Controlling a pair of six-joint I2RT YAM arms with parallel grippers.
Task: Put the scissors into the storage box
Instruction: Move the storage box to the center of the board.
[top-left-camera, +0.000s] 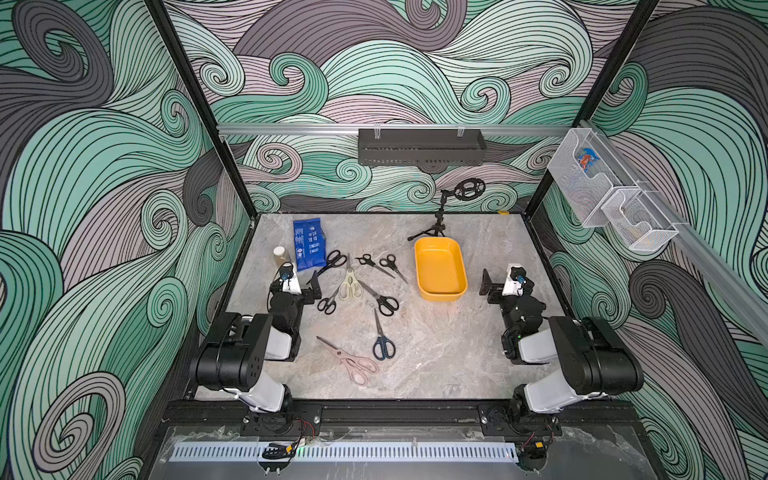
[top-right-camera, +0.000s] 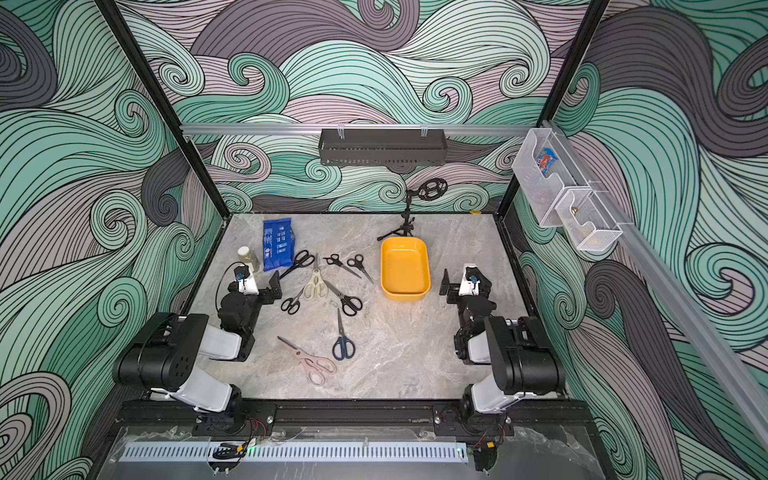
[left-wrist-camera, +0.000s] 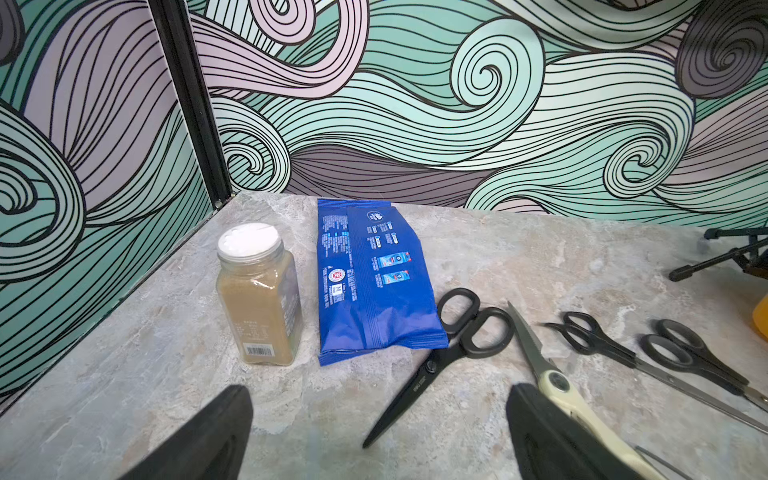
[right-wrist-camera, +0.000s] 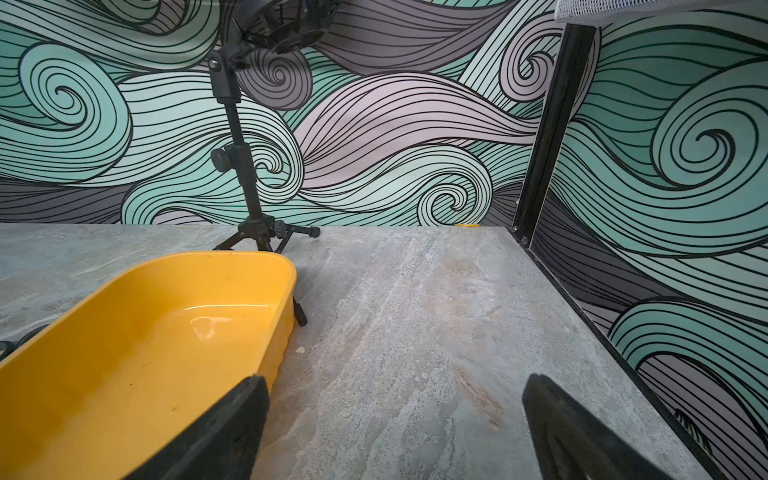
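Several scissors lie loose on the marble table left of centre: a black-handled pair (top-left-camera: 332, 262), a cream-handled pair (top-left-camera: 350, 284), a dark-blue-handled pair (top-left-camera: 382, 343) and a larger pink-handled pair (top-left-camera: 351, 361), with smaller black ones among them. The mustard-yellow storage box (top-left-camera: 440, 268) stands empty to their right. My left gripper (top-left-camera: 301, 282) hovers open at the left edge of the cluster; in the left wrist view its jaws (left-wrist-camera: 378, 390) are spread wide, with a black blade (left-wrist-camera: 399, 407) lying between them. Just right of the box, my right gripper (right-wrist-camera: 397, 379) is open over bare table.
A blue packet (top-left-camera: 309, 244) and a spice jar (top-left-camera: 279, 254) stand at the back left, beside the black-handled scissors. A small black tripod (top-left-camera: 436, 226) stands behind the box. A dark perforated tray (top-left-camera: 422, 146) hangs on the back rail, white mesh baskets (top-left-camera: 582, 178) on the right wall.
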